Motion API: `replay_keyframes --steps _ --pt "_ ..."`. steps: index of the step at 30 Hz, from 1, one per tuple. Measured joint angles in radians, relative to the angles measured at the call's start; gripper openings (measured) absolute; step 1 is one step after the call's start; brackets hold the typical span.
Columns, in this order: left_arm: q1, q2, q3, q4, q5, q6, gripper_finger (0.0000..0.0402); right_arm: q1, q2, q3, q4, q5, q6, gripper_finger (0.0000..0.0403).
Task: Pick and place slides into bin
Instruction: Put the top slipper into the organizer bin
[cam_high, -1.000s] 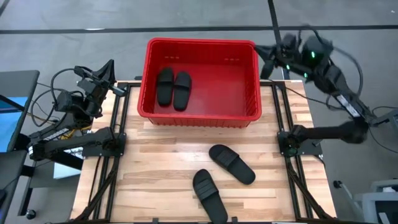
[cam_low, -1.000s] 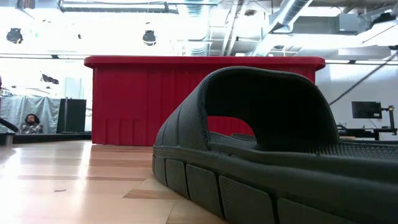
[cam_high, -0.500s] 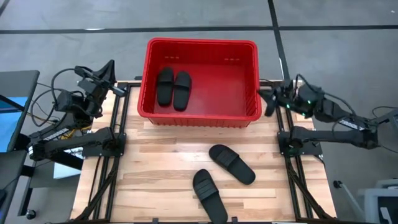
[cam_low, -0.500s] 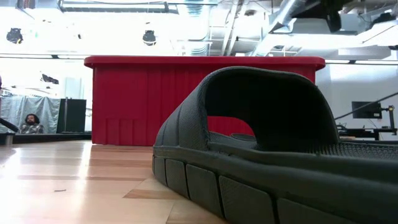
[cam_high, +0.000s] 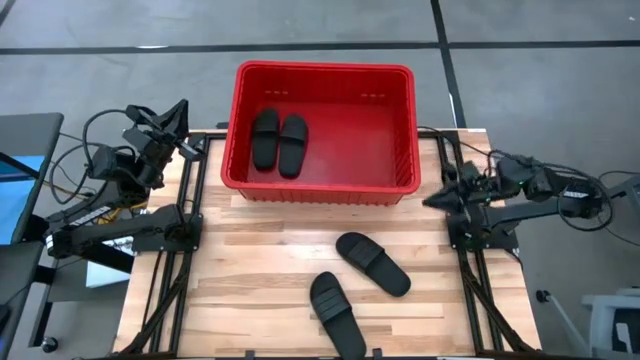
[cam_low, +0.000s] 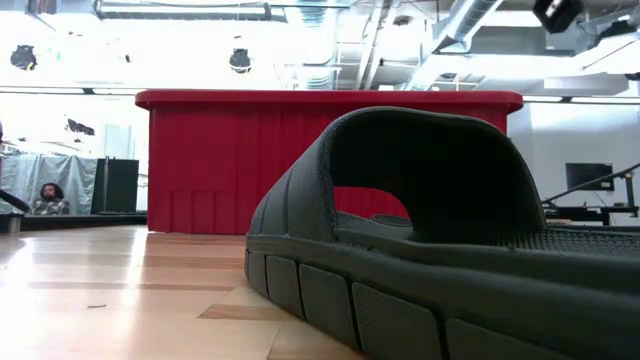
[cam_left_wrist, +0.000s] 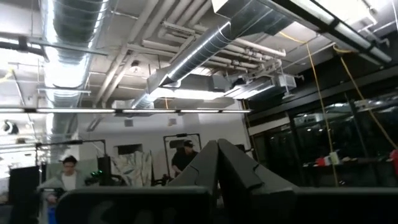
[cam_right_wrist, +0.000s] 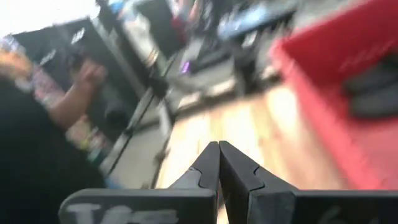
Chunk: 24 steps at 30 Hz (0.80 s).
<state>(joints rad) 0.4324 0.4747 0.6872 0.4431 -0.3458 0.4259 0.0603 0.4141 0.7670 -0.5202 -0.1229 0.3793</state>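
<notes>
The red bin (cam_high: 322, 125) stands at the far middle of the table, with two black slides (cam_high: 265, 138) (cam_high: 292, 143) lying soles down, side by side, in its left part. Two more slides (cam_high: 373, 263) (cam_high: 333, 310) lie flat on the wood near the front edge; one fills the low view (cam_low: 450, 250). My left gripper (cam_high: 178, 108) is shut and empty at the table's far left corner, pointing upward (cam_left_wrist: 217, 148). My right gripper (cam_high: 430, 201) is shut and empty, hovering beside the bin's near right corner (cam_right_wrist: 219, 148).
Black frame rails (cam_high: 185, 235) (cam_high: 478, 240) run along both table sides. Bare wood (cam_high: 260, 250) lies between the bin and the two loose slides. People show in the room beyond the table (cam_left_wrist: 68, 169) (cam_low: 46, 195), and a raised hand (cam_right_wrist: 93, 73) shows blurred.
My right gripper has swung from beyond the bin's far right corner down and toward the table's near edge, turning as it went. It now hovers by the bin's near right corner, still shut. The slides and the bin have not moved.
</notes>
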Motion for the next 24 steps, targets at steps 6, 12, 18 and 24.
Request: replay_keyframes --steps 6,12,18,24 --pt "0.000 0.000 0.000 -0.003 -0.003 -0.029 0.0000 0.064 0.018 0.000 -0.261 -0.084 0.114 0.0000" --pt "0.000 0.000 0.000 -0.008 -0.007 -0.048 0.0000 0.097 0.027 -0.001 -0.426 -0.081 0.132 0.0000" --pt "0.000 0.000 0.000 -0.008 -0.008 -0.136 0.0000 0.097 0.060 0.000 -0.514 -0.074 0.200 0.0000" --pt "0.000 0.000 0.000 -0.008 -0.008 -0.151 0.0000 0.097 0.148 -0.005 -0.520 -0.062 0.226 0.0000"
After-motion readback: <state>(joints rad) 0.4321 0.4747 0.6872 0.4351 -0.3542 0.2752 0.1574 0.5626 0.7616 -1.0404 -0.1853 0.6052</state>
